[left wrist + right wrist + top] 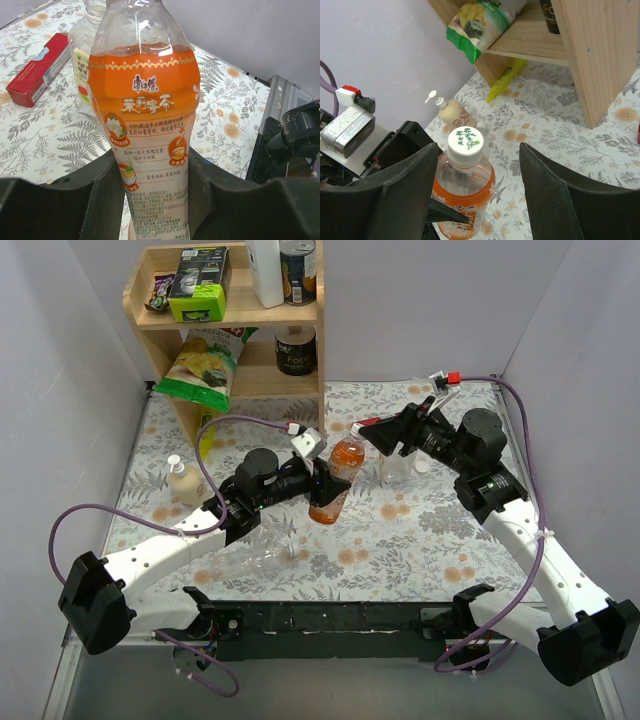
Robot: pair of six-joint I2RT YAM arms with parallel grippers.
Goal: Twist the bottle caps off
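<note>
Counter (420, 530) is covered w/ a grey-and-orange floral cloth, boxed in by plain pale walls at back and both sides. Back-left stands a wooden shelf (250, 318): green box (200, 285), white container (265, 270) and a tin (298, 260) on top, a chips bag (205, 365) and a dark tin (296, 350) on the lower level. A small pump bottle (183, 483) stands at the left side of the cloth; a clear empty bottle (262, 558) lies on its side near the L arm. A clear open-topped bottle (393, 468) stands upright just right of centre, w/ what looks like a loose white cap (422, 467) beside it; a red box (37, 70) lies flat near it. Orange tea bottle (338, 480) is mid-counter, tilted, top leaning toward the back-right. L gripper (325, 483) is clamped on its lower body, dark fingers pressing both sides of the label in the L wrist view. Its white bottle cap (465, 139) w/ green print is on the neck. R gripper (479, 150) sits over the top end w/ jaws apart, one finger each side of the cap; gap visible on the right, left finger close, contact unclear.
</note>
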